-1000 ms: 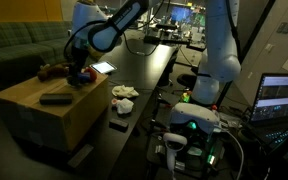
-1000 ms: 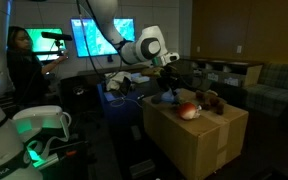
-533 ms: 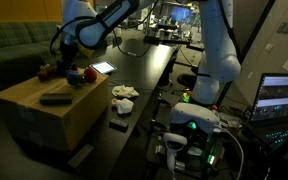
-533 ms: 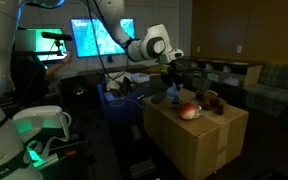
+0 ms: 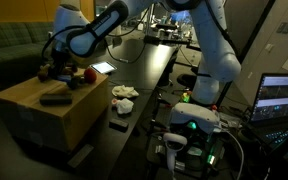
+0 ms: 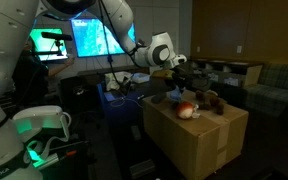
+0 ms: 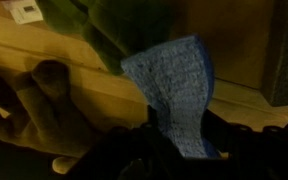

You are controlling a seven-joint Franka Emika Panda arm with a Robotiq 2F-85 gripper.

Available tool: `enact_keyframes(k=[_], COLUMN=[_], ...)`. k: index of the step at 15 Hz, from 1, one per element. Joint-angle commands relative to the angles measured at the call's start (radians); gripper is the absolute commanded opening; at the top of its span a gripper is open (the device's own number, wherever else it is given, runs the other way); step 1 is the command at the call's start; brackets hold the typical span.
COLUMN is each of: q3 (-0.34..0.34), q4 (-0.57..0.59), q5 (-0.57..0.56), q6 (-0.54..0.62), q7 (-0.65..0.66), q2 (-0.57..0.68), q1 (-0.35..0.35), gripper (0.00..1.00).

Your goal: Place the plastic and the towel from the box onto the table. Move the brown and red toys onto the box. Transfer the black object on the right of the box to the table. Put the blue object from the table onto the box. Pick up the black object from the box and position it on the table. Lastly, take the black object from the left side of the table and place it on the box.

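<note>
- In the wrist view, the brown toy [image 7: 29, 100] is seen lying on the box [image 7: 94, 65], to the left of the load.
- The blue object [image 7: 174, 90] is clamped, long axis upright, in the half-closed hand [image 7: 184, 150], over the box top.
- A straight descent is judged sufficient; the red toy [image 6: 187, 110] lies just beside.

Wrist view's pretty blurry: the tool [image 7: 179, 150] is just a dark blob along the bottom edge, hiding the lower end of the blue object [image 7: 174, 90]. The brown toy [image 7: 34, 105] runs off the left edge. In both exterior views the jaws are too small and dark to read.
</note>
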Motion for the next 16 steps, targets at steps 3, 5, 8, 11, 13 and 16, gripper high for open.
enact_keyframes(k=[3, 5, 8, 11, 13, 16], q3=[-0.048, -0.07, -0.094, -0.119, -0.137, -0.145], q4=[0.125, 0.149, 0.169, 0.178, 0.176, 0.162], q5=[-0.023, -0.033, -0.041, -0.057, -0.079, -0.099], q6=[0.023, 0.028, 0.03, 0.024, 0.02, 0.012], q7=[0.015, 0.026, 0.031, 0.039, 0.048, 0.049], q2=[0.096, 0.115, 0.126, 0.132, 0.13, 0.119], q1=[0.052, 0.069, 0.083, 0.099, 0.113, 0.123], gripper=[0.21, 0.21, 0.21, 0.3, 0.69, 0.84])
